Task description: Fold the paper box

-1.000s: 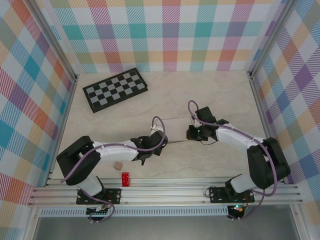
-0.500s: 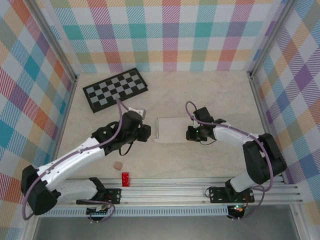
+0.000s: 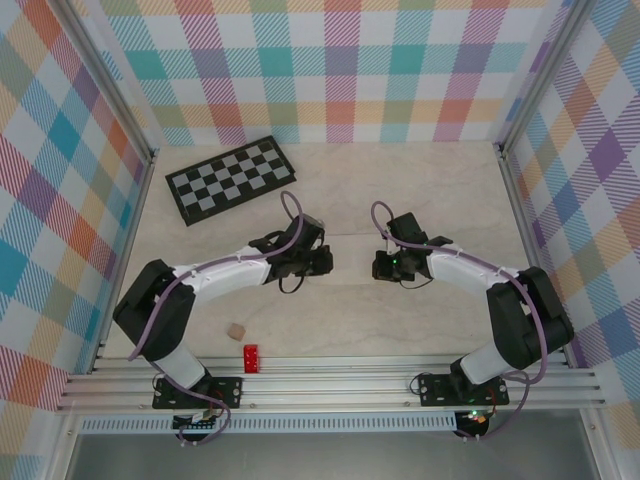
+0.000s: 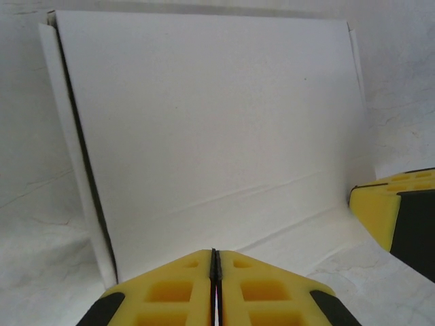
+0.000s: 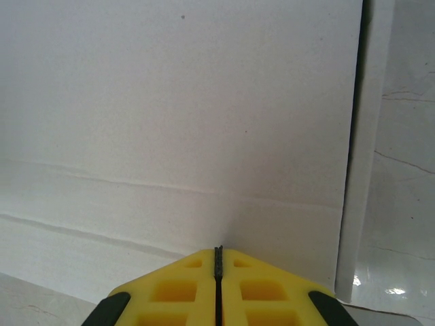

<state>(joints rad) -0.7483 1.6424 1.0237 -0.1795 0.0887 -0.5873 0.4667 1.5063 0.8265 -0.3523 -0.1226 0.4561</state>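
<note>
The paper box (image 4: pixel 217 122) lies on the table (image 3: pixel 440 200), in the middle, right between the two arms. It is well apart from the checkerboard (image 3: pixel 230 180). From the left wrist it looks like one big white panel with a fold line across it. A thin side flap (image 4: pixel 71 136) runs down one edge, with a dark gap beside it.

The left gripper (image 4: pixel 215 272) has its yellow fingers squeezed tight together, and its tip is right at the near edge of the box. The right gripper (image 5: pixel 218 268) is clenched the same way at the other end of the box. I cannot tell if either one has a bit of card nipped in it, or if the tips only press against the edge.

I think the step in hand is working the big panel along its fold line, with one arm at each end. The box is not a finished box yet.

The next move needs both arms to go together and gently. If one side pushes harder, the thin card could slide away or crumple. To lift the side flap, a gripper may have to let its fingers apart first.
</note>
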